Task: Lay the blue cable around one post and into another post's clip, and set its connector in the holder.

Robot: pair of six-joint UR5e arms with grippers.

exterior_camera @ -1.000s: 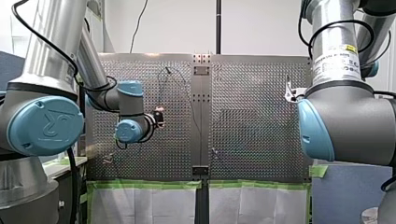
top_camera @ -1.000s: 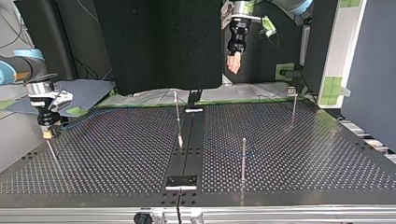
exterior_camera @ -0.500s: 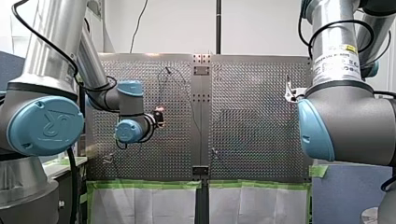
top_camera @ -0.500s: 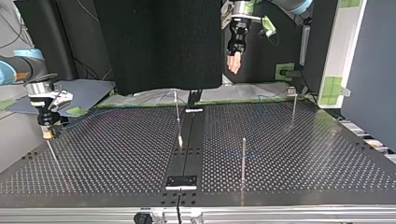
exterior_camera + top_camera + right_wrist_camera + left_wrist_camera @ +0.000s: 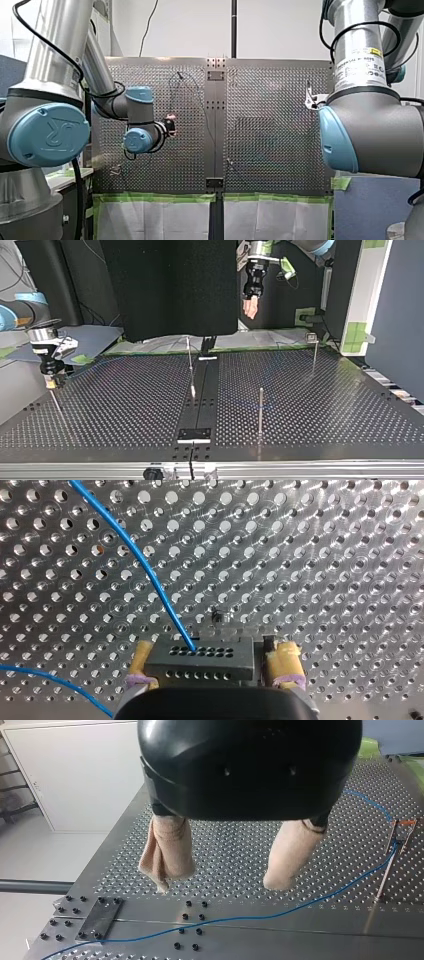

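The blue cable [image 5: 145, 565] runs over the perforated table into a black connector [image 5: 200, 659]. The connector sits between the yellow pads [image 5: 286, 662] of my right gripper [image 5: 212, 665]. Its jaws stand wide at the connector's sides, with a thin gap at one side. At the top view's left, that right gripper [image 5: 50, 382] hangs low over a thin post [image 5: 55, 402]. My left gripper [image 5: 222, 865] is open and empty, its beige fingers high above the table. Below it the cable [image 5: 250, 917] leads to a post with a clip [image 5: 400, 834]. My left gripper [image 5: 250, 307] is also high in the top view.
Four thin posts stand on the table: one near the front [image 5: 260, 410], one at the back right [image 5: 314, 352], one by the central strip [image 5: 190, 365] and one at the left. A dark plate [image 5: 195, 434] lies on that strip. A white bracket [image 5: 310, 97] shows beside my right arm.
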